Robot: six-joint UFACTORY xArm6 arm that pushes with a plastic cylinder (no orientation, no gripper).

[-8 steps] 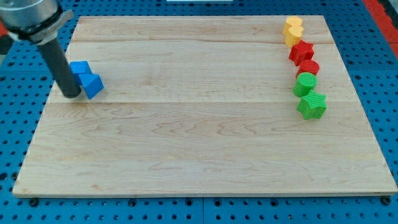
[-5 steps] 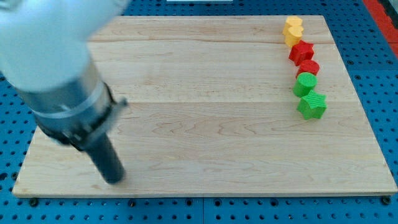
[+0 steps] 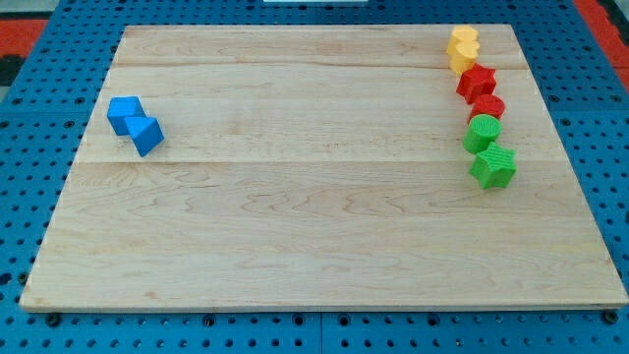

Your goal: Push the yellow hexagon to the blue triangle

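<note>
A blue triangle [image 3: 146, 135] lies at the view's left on the wooden board [image 3: 314, 216], touching a blue cube [image 3: 124, 112] just above and left of it. Two yellow blocks sit stacked close at the view's top right; I cannot tell which is the hexagon: the upper one [image 3: 462, 39] and the lower one [image 3: 464, 57]. My tip and the arm do not show in this view.
Below the yellow blocks runs a column at the view's right: a red star-like block [image 3: 478, 81], a red round block [image 3: 488, 106], a green cylinder [image 3: 483, 130] and a green star-like block [image 3: 493, 166]. Blue pegboard surrounds the board.
The arm stood beside the blue blocks, then swept down across the board's left side, and has now left the view. No block has moved.
</note>
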